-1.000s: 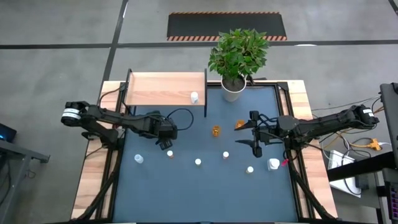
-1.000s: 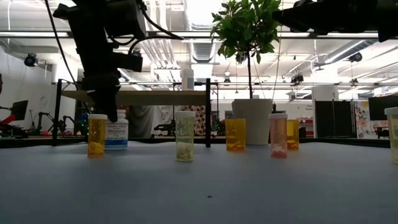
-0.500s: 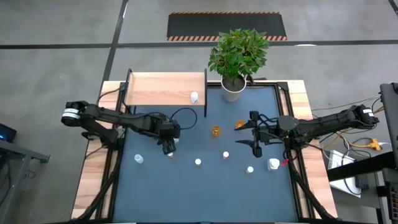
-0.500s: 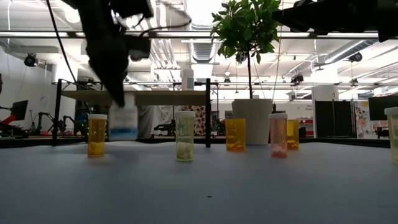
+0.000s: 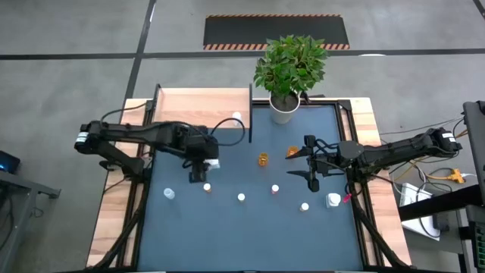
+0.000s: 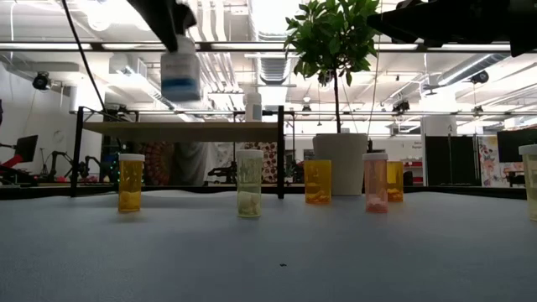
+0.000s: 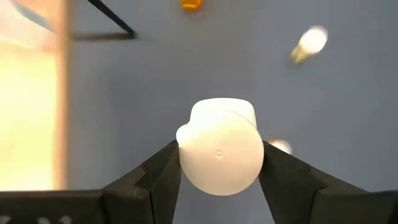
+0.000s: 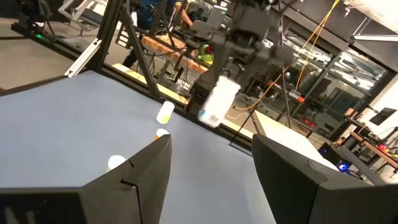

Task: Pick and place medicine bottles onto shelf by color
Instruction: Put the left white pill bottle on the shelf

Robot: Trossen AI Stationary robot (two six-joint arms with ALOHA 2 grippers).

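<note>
My left gripper hangs high over the table's left half, shut on a white medicine bottle with a blue label. The bottle is level with the top of the wooden shelf at the far left. One white bottle stands on the shelf's board. Several small bottles stand on the blue table, among them orange ones and pale ones. My right gripper waits open over the right half, holding nothing. My left gripper pinches the white bottle's top end, at the sides of its white cap, between its two fingers. The fingers come from above, slanting down. The bottle hangs below them, slightly tilted and clear of the table.
A potted plant in a white pot stands at the far edge, right of the shelf. Black frame legs hold the shelf board above the table. An orange bottle stands just beyond my right gripper. Wooden side strips flank the blue mat.
My left gripper has risen steeply with the white bottle, rolling its wrist as it went. The bottle stood on the table beside an orange bottle; now it hangs clear of the table at the shelf top's height. My right arm has kept still.
</note>
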